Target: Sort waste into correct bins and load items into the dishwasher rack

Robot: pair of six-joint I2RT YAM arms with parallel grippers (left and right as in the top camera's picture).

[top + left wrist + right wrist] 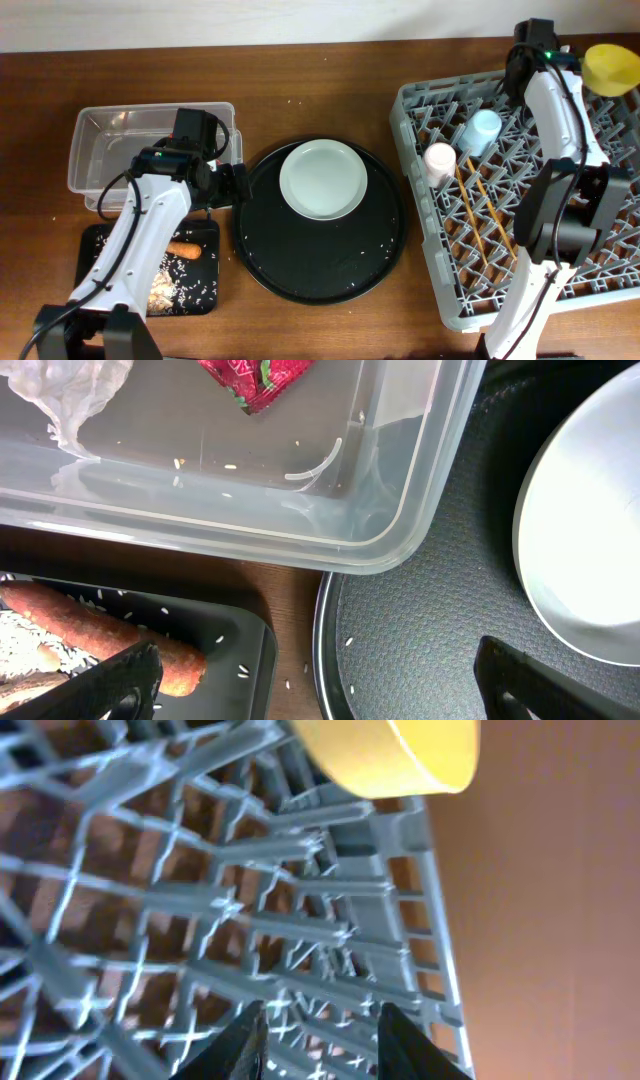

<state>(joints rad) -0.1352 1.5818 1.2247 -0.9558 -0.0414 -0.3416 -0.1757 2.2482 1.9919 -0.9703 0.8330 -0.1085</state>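
The pale grey-green plate (322,178) lies on the round black tray (320,270). My left gripper (232,185) is open and empty, between the clear tub (100,140) and that tray. In the left wrist view the gripper (320,695) hangs over the gap between the shallow black tray (245,650) and the round tray; the tub (400,530) holds the tissue (70,390) and red wrapper (255,380). The carrot stick (185,250) and crumbs (170,285) lie in the black tray. My right gripper (325,1045) is open and empty above the rack (430,260), near the yellow bowl (611,66).
The blue cup (483,130), the pink cup (440,160) and two chopsticks (480,210) are in the rack. A few white crumbs are scattered on the round tray and on the wood between the trays. The rack's far edge meets bare table (540,900).
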